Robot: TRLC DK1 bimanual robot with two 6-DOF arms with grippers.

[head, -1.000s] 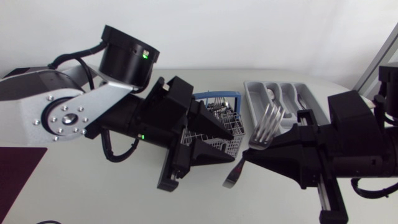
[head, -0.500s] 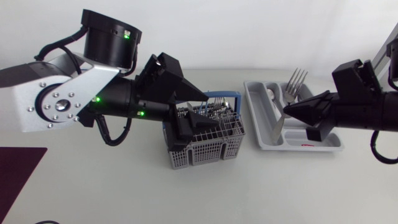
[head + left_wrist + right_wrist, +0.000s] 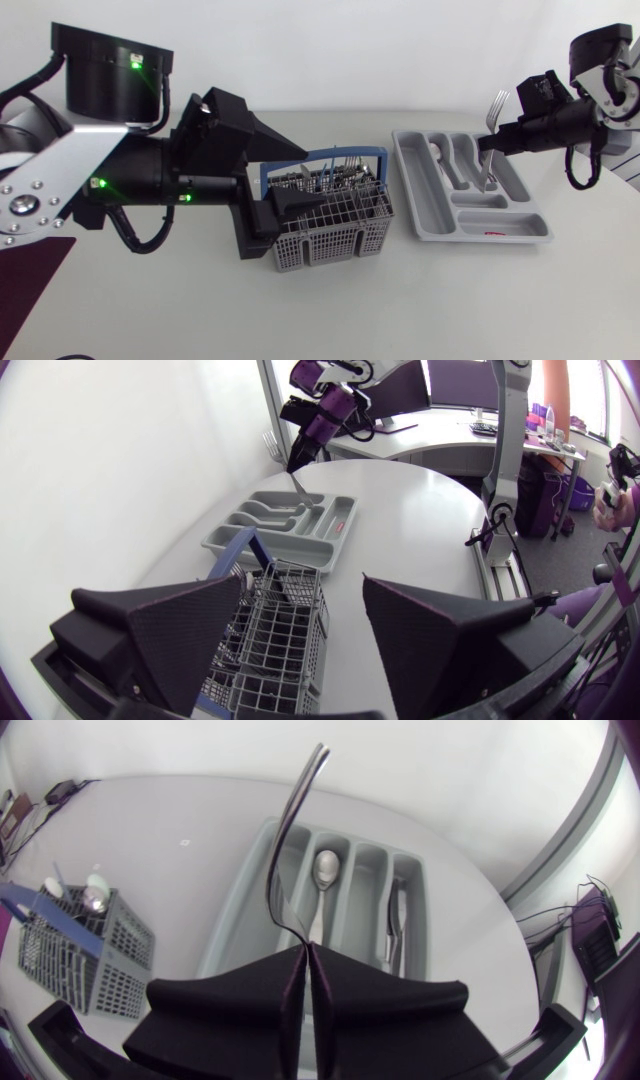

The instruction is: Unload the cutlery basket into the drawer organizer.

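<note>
Partway: fork (image 3: 497, 105) pinched upright in right gripper (image 3: 492, 146) over drawer organizer (image 3: 420, 226) (spoon (image 3: 325, 870) and a few pieces already slotted), more cutlery waiting in cutlery basket (image 3: 330, 238), left gripper (image 3: 310, 182) spread wide there, gripping nothing.

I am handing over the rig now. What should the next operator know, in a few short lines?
Right gripper: shut on a fork, held upright over the drawer organizer, not yet released.
Left gripper: open, at the cutlery basket, holding nothing.
Done: a spoon and a few other pieces lie in the organizer.
Left to do: place the fork, then unload the cutlery that is in the basket.
</note>
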